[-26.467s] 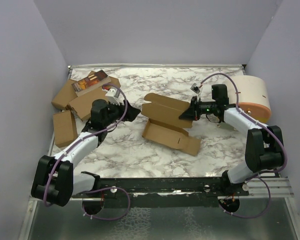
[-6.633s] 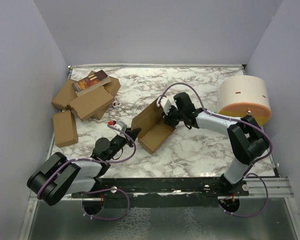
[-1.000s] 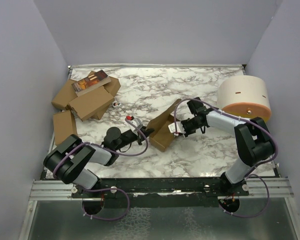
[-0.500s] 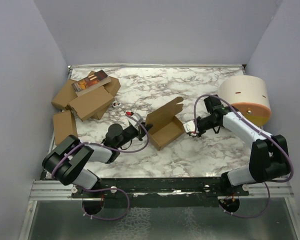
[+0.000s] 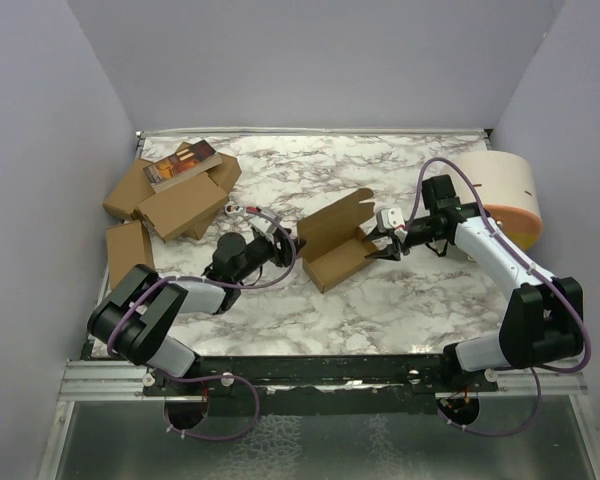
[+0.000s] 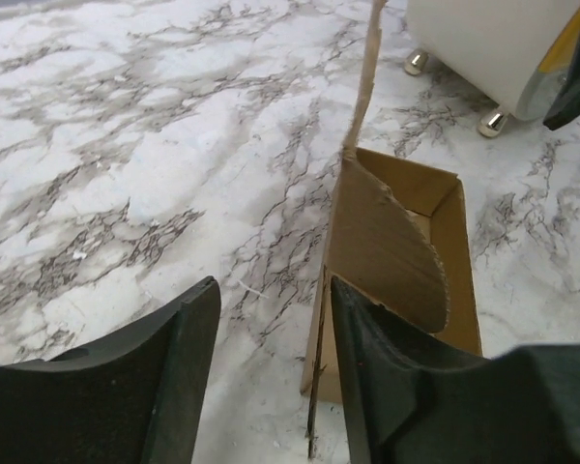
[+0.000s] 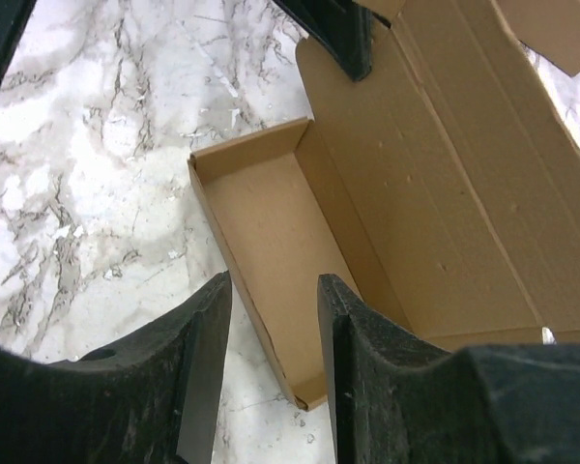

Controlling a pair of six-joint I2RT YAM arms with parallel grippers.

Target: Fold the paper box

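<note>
Top external: plain brown thin-cardboard paper box sits mid-table. A second ago only the right hand was closed, at one of its ends. Now the left hand and right hand are backed off, fingers apart, holding nothing. My read: the tray walls stand on their own and only the lid is left to close. The board is matte and faintly ribbed. It forms a shallow oblong tray with a tall lid flap upright and a rounded end tab. The white marble table is glossy and grey-veined.

No text, label or number can be read anywhere.
</note>
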